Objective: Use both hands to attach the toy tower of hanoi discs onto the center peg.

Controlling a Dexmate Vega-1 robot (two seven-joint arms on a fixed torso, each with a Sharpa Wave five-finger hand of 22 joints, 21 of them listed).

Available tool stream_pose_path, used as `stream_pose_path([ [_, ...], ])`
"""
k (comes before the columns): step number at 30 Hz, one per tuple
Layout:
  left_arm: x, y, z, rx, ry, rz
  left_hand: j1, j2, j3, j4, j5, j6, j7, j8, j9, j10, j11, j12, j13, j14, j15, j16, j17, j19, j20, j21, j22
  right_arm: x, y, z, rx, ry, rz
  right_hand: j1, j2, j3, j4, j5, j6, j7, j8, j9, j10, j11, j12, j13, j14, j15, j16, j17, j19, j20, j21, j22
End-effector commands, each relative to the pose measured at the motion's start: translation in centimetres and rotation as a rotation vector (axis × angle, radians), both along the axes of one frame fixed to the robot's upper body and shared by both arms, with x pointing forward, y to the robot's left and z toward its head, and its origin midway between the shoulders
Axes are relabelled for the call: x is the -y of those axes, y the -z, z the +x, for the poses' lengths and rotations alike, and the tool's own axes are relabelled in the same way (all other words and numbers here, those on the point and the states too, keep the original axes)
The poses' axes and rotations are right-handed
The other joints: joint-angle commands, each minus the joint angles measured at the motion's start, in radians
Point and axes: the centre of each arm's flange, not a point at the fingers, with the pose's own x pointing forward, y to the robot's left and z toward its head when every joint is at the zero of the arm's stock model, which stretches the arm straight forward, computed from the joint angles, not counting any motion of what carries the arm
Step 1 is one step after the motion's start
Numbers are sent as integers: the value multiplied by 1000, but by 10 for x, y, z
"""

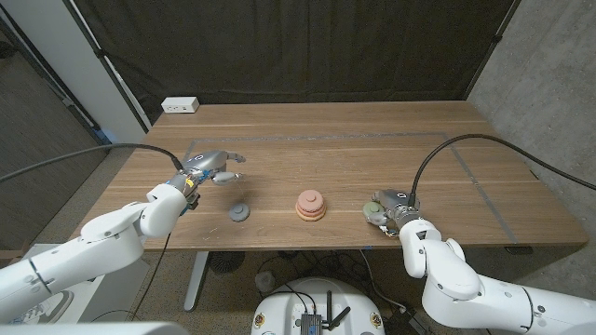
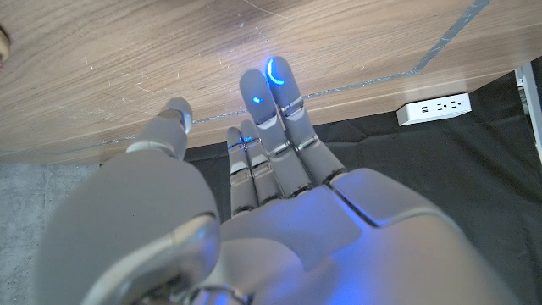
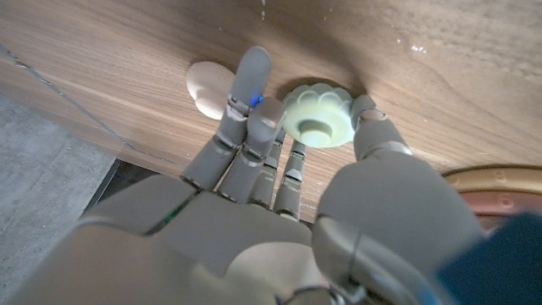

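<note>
wooden table (image 1: 372, 158) with the disc stack (image 1: 311, 206) near the front middle — pink and orange discs piled on the center peg, the stack standing upright. a grey disc (image 1: 240, 213) lies flat on the table to the stack's left, well apart from it and untouched.

left hand (image 1: 207, 167) is above the table behind and to the left of the grey disc, not touching it. fingers (image 2: 269, 127) extended and close together, thumb off to one side; nothing between them in the left wrist view.

right hand (image 1: 389, 207) is at the table's front edge, right of the stack. right wrist view: a pale green scalloped disc (image 3: 317, 124) sits between the thumb and the other fingers (image 3: 246, 102), which bracket it from both sides — whether they actually clamp it, cannot tell. a cream disc (image 3: 209, 88) lies just beside, on the table past the fingers.

white power strip (image 1: 180, 105) at the table's far left corner.
</note>
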Motion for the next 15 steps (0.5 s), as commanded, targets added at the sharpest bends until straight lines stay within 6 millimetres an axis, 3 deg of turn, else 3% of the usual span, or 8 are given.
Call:
stream_pose_path([
  [1,-2,-1,-4,7,-5,1,-7,0,6,-2,4,8,2,-4,6,11,-3,2,2,10,-95,-1,2,12,-84,0,2,0,-14,-7,76,-28,10,35,45,21,7,5,36,-29,9,4,147,-133,6,5,15,-9,16,6,14,-64,6,3],
  [15,-3,-3,-4,12,-2,3,-9,1,12,-4,3,13,3,-4,6,17,-6,2,3,11,-95,0,4,11,-83,0,2,-5,-29,-18,86,-42,-16,43,52,30,5,7,56,-20,16,3,155,-132,-5,10,44,-9,49,8,41,-65,13,3],
])
